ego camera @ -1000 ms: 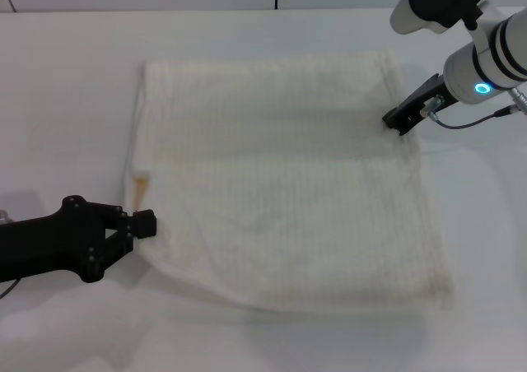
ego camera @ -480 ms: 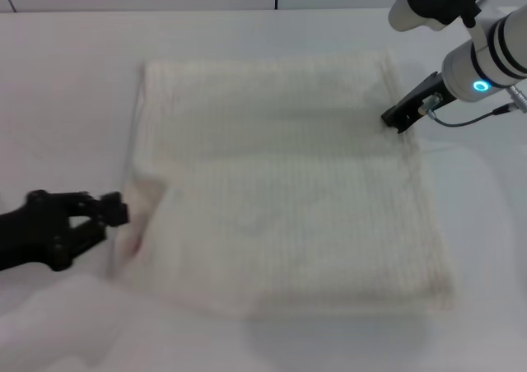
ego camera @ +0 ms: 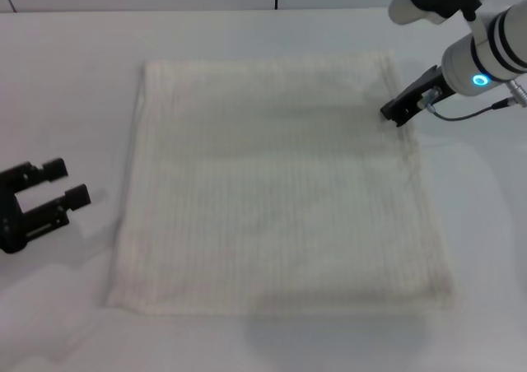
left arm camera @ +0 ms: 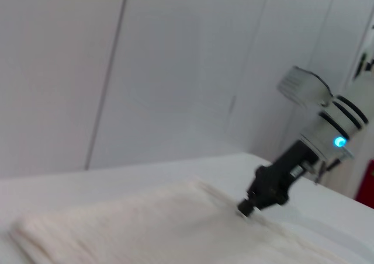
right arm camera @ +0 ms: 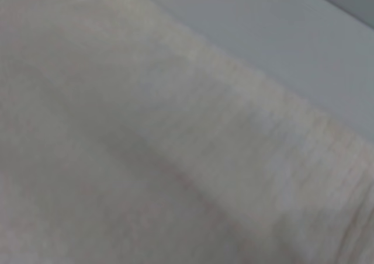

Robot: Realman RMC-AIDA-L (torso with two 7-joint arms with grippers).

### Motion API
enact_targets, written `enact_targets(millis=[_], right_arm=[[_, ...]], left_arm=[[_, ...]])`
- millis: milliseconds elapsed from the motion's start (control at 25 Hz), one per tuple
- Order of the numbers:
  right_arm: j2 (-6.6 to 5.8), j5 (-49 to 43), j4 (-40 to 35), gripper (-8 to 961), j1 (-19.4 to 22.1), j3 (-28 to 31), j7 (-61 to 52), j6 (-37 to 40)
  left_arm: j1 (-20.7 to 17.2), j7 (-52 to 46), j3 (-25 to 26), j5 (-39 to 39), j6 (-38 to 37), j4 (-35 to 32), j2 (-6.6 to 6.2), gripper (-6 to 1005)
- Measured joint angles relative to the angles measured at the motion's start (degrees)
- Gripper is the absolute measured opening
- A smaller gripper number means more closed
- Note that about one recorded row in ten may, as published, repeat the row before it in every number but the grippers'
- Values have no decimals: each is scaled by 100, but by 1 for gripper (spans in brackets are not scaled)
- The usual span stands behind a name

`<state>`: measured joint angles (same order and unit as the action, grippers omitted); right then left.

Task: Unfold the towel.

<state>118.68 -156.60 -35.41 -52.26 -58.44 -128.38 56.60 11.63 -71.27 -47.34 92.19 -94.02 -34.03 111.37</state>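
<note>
The towel (ego camera: 280, 183) is a large cream-white ribbed cloth lying spread flat as a square on the white table. My left gripper (ego camera: 66, 182) is open and empty, a little left of the towel's left edge and apart from it. My right gripper (ego camera: 394, 115) sits at the towel's right edge near the far right corner, shut on the cloth there. The left wrist view shows the right gripper (left arm camera: 250, 204) touching down on the towel (left arm camera: 146, 229). The right wrist view is filled with the towel's weave (right arm camera: 146, 135) and a strip of table.
The white table (ego camera: 66, 76) runs around the towel on all sides. A grey wall (left arm camera: 146, 71) stands behind the table. The right arm's white body (ego camera: 486, 51) hangs over the far right corner.
My left gripper has let go of the towel's near left corner, opened and drawn back to the left. The lifted corner has dropped flat. The right gripper has stayed put.
</note>
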Motion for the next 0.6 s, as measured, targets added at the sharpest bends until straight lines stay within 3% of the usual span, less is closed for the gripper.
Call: enact_targets(millis=[120,160,200,280,320,360,400,440,480,520,560,600], right_arm=[[17,217,-248,-1,126,14,6,-8],[21,655,-502,-1,297,-10,118,-43],[21,655,-502,-1,297,-10,118,-43],[22,1402,-801,-1,560,-12,435,-134],[22,1964,-896,-1,718,1,708,-249],[23,3297,-967,-1,1032,18,1447,-553],[23,3297,-967,0,1032,18,1447,-553],[25,4880,-790,0,1283,21,2539,-828],[25,4880,-790,0,1283,21,2539,-828],[23,5720,-619,0,1359,35,3233,-904],[29,7565,-92,0,1465,44,4947,-931],[29,7565,-92,0,1465,44,4947,-931]], left_arm=[[-10,270,381,-7,-3,21,112,582],[-37,579,823,-31,-3,47,274,629],[-37,579,823,-31,-3,47,274,648],[-64,916,1334,-48,-3,55,487,686],[-68,1126,1669,-62,-5,102,596,705],[-69,1348,1951,-92,-23,212,661,724],[-64,1583,2185,-148,-61,388,682,743],[-47,1898,2473,-276,-135,747,677,762],[-29,2170,2692,-394,-204,1097,659,761],[-24,2384,2863,-505,-242,1317,647,760],[-36,2934,3290,-740,-300,1798,654,759],[-36,2934,3290,-740,-300,1798,654,758]])
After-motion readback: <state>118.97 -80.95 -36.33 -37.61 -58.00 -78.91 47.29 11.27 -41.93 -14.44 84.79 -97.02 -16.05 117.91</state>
